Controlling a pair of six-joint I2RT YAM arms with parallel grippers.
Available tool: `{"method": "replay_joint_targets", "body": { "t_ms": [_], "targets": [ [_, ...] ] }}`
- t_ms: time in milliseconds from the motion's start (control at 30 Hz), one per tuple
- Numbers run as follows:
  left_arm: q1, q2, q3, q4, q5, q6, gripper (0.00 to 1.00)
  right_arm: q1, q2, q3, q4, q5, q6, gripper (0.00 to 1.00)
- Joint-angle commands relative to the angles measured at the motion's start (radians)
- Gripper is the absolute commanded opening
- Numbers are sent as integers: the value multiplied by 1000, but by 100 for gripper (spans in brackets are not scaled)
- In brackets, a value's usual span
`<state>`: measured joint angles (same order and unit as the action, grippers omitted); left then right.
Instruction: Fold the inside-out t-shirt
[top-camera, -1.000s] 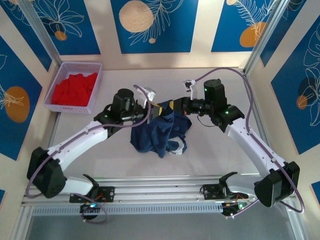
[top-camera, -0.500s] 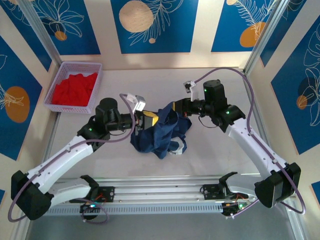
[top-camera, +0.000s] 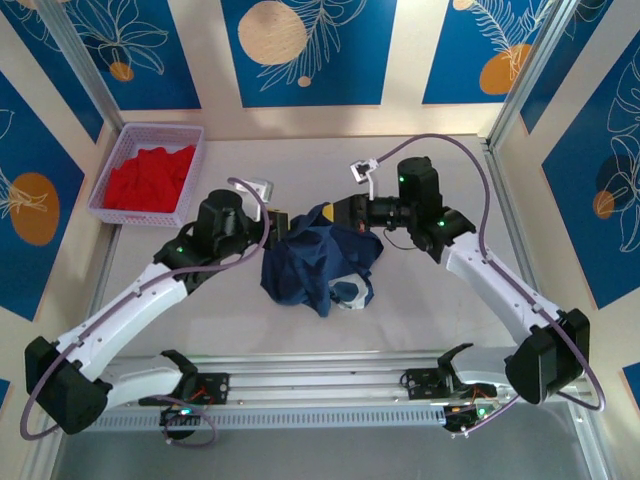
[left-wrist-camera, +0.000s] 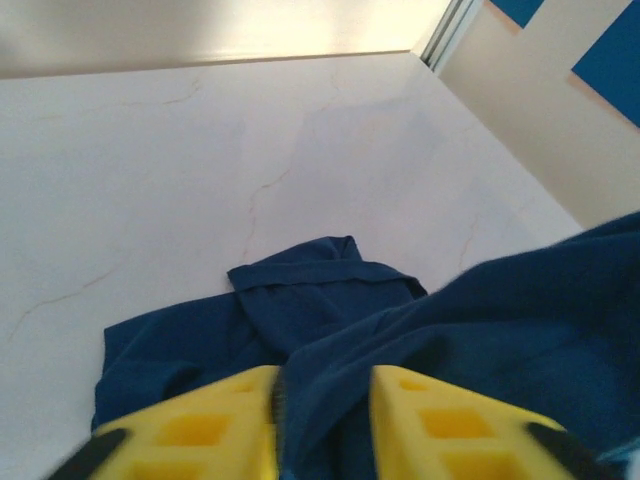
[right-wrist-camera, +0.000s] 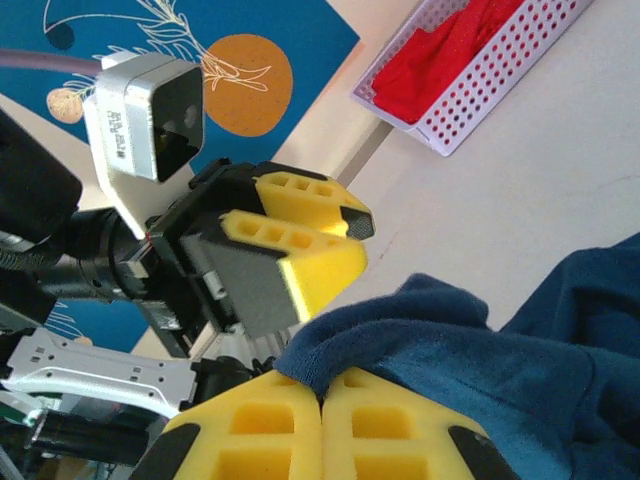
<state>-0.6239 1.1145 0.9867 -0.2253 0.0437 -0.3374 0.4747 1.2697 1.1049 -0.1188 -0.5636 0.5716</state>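
The navy blue cloth t-shirt (top-camera: 312, 268) lies bunched in a heap on the pale, faintly veined table (top-camera: 420, 322), about the middle of it and between the two arms. Its far edge is lifted off the surface, and a small pale patch (top-camera: 350, 295) shows at its near right side.

The right end effector (top-camera: 343, 212) reaches in from the right at the far side of the heap. In the right wrist view its yellow fingers (right-wrist-camera: 385, 425) are pressed together, and a fold of the t-shirt (right-wrist-camera: 470, 360) is pinched between them, rising to a rounded peak just above the tips.

The left end effector (top-camera: 280, 226) sits just left of the lifted cloth. In the left wrist view its yellow fingers (left-wrist-camera: 215, 420) stand partly apart, and the blue fabric (left-wrist-camera: 300, 300) runs through the gap. Whether the pads touch it cannot be told. Seen from the right wrist, the left end effector (right-wrist-camera: 340, 235) shows no cloth clamped at its tips.

A lavender perforated plastic basket (top-camera: 196, 170) stands at the far left corner, well apart from the t-shirt. It holds a bright red crumpled garment (top-camera: 148, 178).
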Motion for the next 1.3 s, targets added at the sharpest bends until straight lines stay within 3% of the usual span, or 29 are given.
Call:
{"method": "replay_joint_targets", "body": {
  "t_ms": [0,100,467,867,1067,1267],
  "targets": [
    [4,-71,-47,14,41,-16,41,15,16,-11,91,-23,77,0],
    [0,-97,-86,56,119,-12,53,22,29,-5,88,-18,73,0],
    [-31,-19,-11,80,245,84,73,48,36,34,-44,46,-18,0],
    [-40,83,64,77,189,111,74,58,28,36,-82,64,-60,0],
    [-40,88,53,94,257,124,75,51,21,39,-90,79,-61,0],
    [-41,99,61,19,115,163,74,49,19,47,-90,76,-58,0]
  ]
}}
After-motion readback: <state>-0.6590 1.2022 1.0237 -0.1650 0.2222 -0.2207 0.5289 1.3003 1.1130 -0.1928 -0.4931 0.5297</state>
